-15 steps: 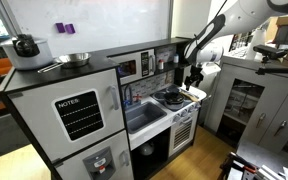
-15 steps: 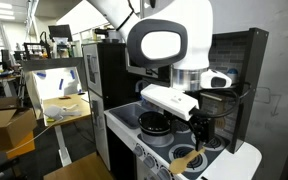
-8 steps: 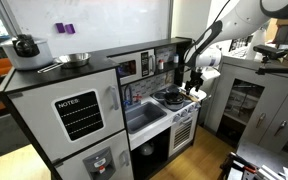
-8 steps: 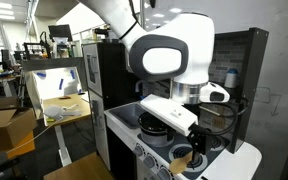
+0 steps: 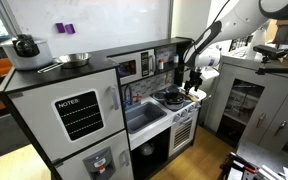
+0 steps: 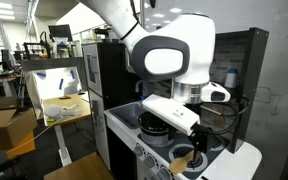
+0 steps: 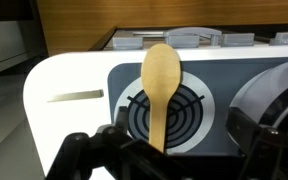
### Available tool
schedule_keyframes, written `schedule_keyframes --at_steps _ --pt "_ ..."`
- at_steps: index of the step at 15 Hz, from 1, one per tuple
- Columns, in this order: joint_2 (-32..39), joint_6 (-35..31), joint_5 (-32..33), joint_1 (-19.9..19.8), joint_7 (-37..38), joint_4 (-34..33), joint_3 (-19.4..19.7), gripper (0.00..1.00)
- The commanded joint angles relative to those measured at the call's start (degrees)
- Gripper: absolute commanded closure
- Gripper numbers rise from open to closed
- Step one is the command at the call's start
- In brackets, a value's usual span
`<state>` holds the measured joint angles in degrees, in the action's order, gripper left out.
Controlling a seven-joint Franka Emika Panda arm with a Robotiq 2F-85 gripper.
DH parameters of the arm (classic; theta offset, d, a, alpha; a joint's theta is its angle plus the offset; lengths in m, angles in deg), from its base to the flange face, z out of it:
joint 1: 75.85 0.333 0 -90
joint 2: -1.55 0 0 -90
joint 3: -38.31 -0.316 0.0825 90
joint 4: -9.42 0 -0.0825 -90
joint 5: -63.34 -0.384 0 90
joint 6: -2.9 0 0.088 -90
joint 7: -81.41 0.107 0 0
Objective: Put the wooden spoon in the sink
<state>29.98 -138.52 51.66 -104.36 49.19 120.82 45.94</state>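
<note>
The wooden spoon [image 7: 160, 85] lies flat on a toy stove burner [image 7: 164, 112], bowl end away from the camera. In an exterior view it shows as a tan patch [image 6: 185, 156] at the stove's near corner. My gripper [image 7: 180, 138] is open just above the burner. Its dark fingers stand on either side of the spoon's handle, which is close to the left finger. In an exterior view the gripper [image 5: 194, 82] hangs over the stove's end, away from the grey sink [image 5: 144, 116]. The sink does not show in the wrist view.
A dark pan [image 5: 169, 97] sits on the stove beside the sink and also shows in the other exterior view [image 6: 155, 123]. A metal frying pan and a large pot stand on the toy fridge top. A white cabinet [image 5: 249, 95] stands beyond the stove.
Over the last second the gripper came down a little toward the burner. It is still coming down slowly, and the spoon has not moved.
</note>
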Motion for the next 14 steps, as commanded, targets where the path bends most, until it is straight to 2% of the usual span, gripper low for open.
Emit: schedule_keyframes --at_steps 1,4,14 --pt "1.92 -0.61 -1.09 -1.57 -1.77 -1.98 -1.32 0.00" --pt "1.55 -0.30 0.42 -0.71 0.25 -1.15 -0.45 0.00" --pt "2.09 -0.32 0.54 -0.93 0.48 -1.95 -0.38 0.00"
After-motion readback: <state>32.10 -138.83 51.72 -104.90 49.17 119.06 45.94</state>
